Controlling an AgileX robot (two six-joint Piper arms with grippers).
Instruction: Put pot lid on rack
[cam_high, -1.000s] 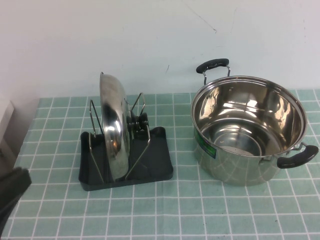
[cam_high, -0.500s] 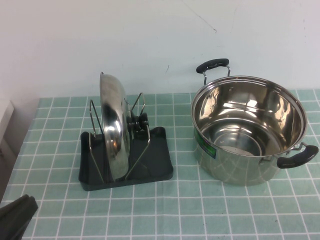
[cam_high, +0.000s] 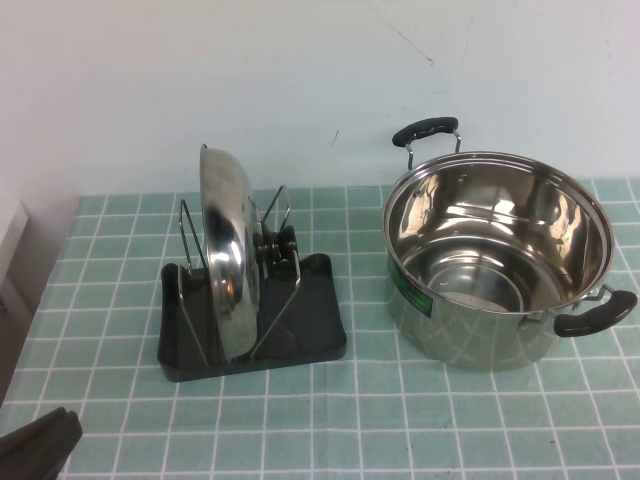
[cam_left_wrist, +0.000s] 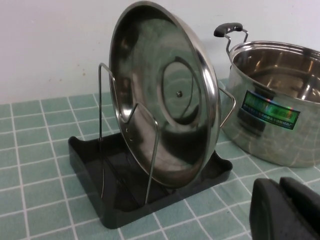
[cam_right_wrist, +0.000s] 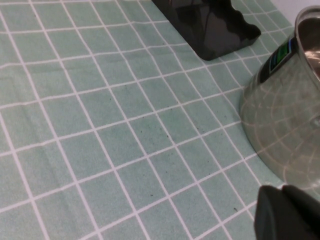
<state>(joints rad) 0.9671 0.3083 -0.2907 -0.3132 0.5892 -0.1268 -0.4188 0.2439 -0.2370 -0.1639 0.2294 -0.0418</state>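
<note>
The shiny steel pot lid stands on edge in the wire loops of the black rack, its black knob facing the pot. In the left wrist view the lid shows its inner side, leaning in the rack. My left gripper sits shut and empty at the table's front left corner, well clear of the rack; its tips are pressed together. My right gripper is shut and empty, well above the cloth beside the pot; it is outside the high view.
A deep steel pot with two black handles stands open to the right of the rack, also seen as the pot and the pot wall. A green tiled cloth covers the table. A white wall rises behind.
My left gripper has sunk almost straight down, lower in the high view. The lid, rack and pot have not moved.
</note>
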